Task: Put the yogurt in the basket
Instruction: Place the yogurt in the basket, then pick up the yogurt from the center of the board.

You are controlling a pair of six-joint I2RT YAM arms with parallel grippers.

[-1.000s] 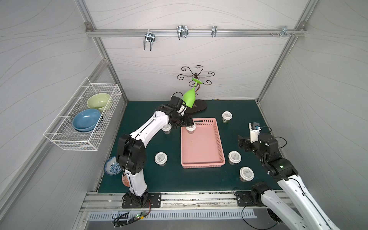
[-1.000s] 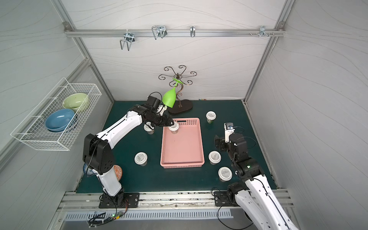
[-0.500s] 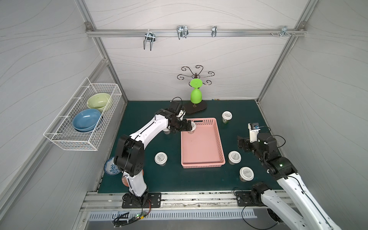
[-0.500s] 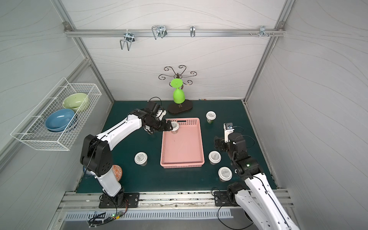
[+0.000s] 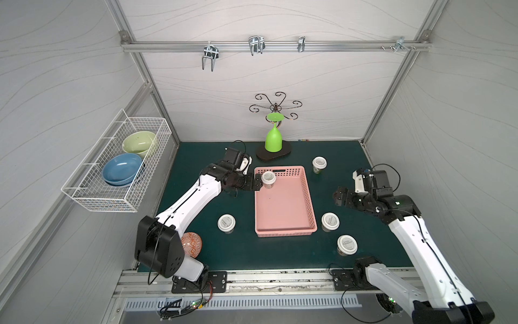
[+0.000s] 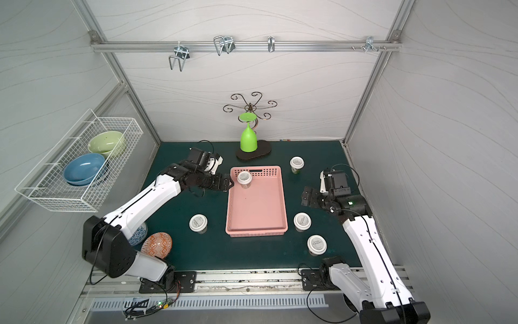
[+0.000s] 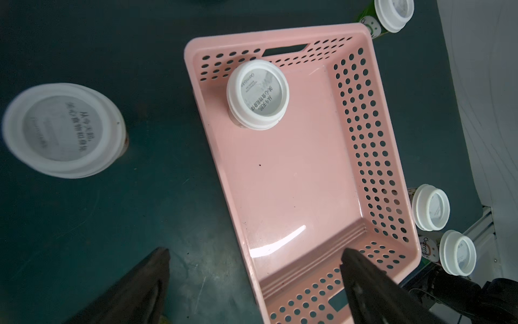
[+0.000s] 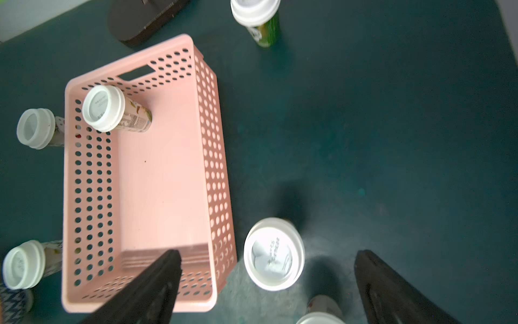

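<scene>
Pink basket [image 5: 283,207] is sitting mid-mat, with one white-lidded yogurt [image 5: 268,178] standing upright inside, in the far corner on the left arm's side, next to the handle slot. Left gripper [image 5: 256,182] is hovering just beside that cup at the basket rim, jaws spread wide, gripping nothing. Right gripper [image 5: 338,196] is hanging over the green mat [image 5: 350,157] on the opposite side, jaws wide apart and empty, near another cup [image 8: 274,254] standing outside the basket.

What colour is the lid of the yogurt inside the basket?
White lid, grey printed centre; left wrist view shows it best.
</scene>
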